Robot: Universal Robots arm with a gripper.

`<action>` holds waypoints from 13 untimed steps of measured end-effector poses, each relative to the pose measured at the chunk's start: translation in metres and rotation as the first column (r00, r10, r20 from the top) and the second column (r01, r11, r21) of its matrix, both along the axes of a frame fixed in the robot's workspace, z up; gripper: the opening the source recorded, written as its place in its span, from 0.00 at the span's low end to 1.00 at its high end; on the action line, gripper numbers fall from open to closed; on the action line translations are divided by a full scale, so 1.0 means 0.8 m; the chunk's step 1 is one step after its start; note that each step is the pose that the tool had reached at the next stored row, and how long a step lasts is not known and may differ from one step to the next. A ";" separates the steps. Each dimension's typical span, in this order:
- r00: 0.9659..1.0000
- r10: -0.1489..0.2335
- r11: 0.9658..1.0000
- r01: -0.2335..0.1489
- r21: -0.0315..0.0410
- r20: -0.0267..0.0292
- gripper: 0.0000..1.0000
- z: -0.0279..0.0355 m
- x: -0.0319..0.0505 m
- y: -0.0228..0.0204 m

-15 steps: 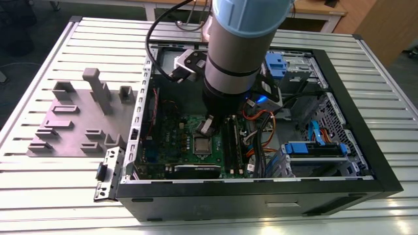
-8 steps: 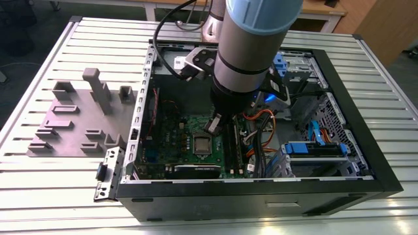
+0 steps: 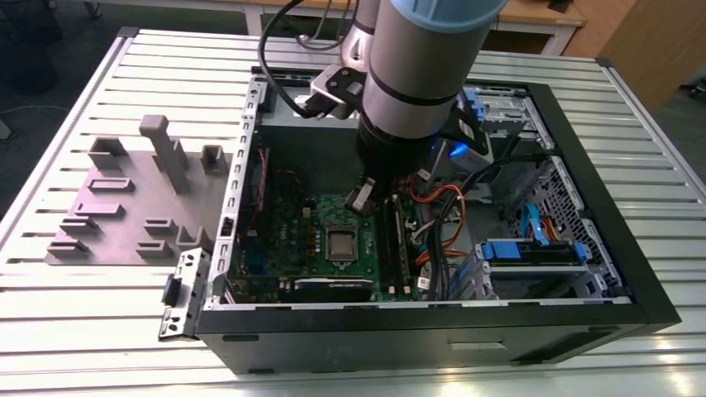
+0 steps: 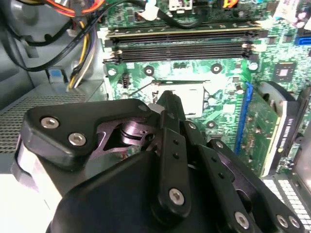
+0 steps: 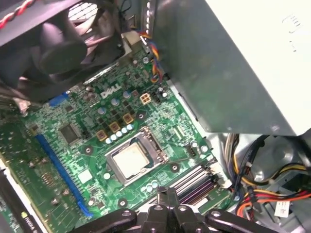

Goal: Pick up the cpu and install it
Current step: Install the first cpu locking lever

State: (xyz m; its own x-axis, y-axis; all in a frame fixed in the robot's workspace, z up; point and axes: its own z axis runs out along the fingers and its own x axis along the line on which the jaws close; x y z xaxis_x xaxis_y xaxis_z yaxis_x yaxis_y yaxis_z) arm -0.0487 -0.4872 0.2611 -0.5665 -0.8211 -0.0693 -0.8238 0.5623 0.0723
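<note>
Gripper (image 5: 167, 206) hangs inside the open computer case (image 3: 617, 318), fingers pressed together with nothing between them, tips poised above the motherboard (image 5: 73, 160) near the cpu (image 5: 131, 160). Cpu lies flat in the socket frame (image 5: 150, 143) at the middle of the green board, silver top facing up, metal frame around its edge; in the second wrist view the socket frame (image 4: 192, 97) peeks out just past the fingertips (image 4: 167, 99). Exterior view puts the gripper (image 3: 362, 198) just above and beside the socket (image 3: 342, 242), not touching it as far as I can tell. Memory slots (image 4: 180, 41) run alongside the socket; a blue slot (image 5: 60, 167) sits on the other side. Big grey box (image 5: 233, 58) fills one corner of the case, with coloured cables (image 5: 262, 187) bundled beside it. Case sits on a slatted metal table (image 3: 99, 331); a grey fixture plate (image 3: 132, 207) lies on the table toward the exterior view's left, apart from the case.
</note>
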 end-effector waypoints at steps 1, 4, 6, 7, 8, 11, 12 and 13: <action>1.000 0.001 1.000 -0.001 0.001 0.000 0.11 -0.0001 0.000 0.0020; 1.000 0.001 1.000 -0.001 0.009 0.000 0.11 -0.0017 0.000 0.0040; 1.000 0.001 1.000 -0.001 0.013 0.000 0.11 -0.0019 0.000 0.0066; 1.000 0.001 1.000 -0.001 0.017 0.000 0.11 -0.0020 0.000 0.0075; 1.000 0.001 1.000 -0.001 0.020 0.000 0.11 -0.0021 0.000 0.0088; 1.000 0.001 1.000 -0.001 0.027 0.000 0.11 -0.0021 0.000 0.0112; 1.000 0.001 1.000 -0.001 0.028 0.000 0.11 -0.0021 0.000 0.0119; 1.000 0.001 1.000 -0.001 0.031 -0.001 0.11 -0.0020 0.000 0.0118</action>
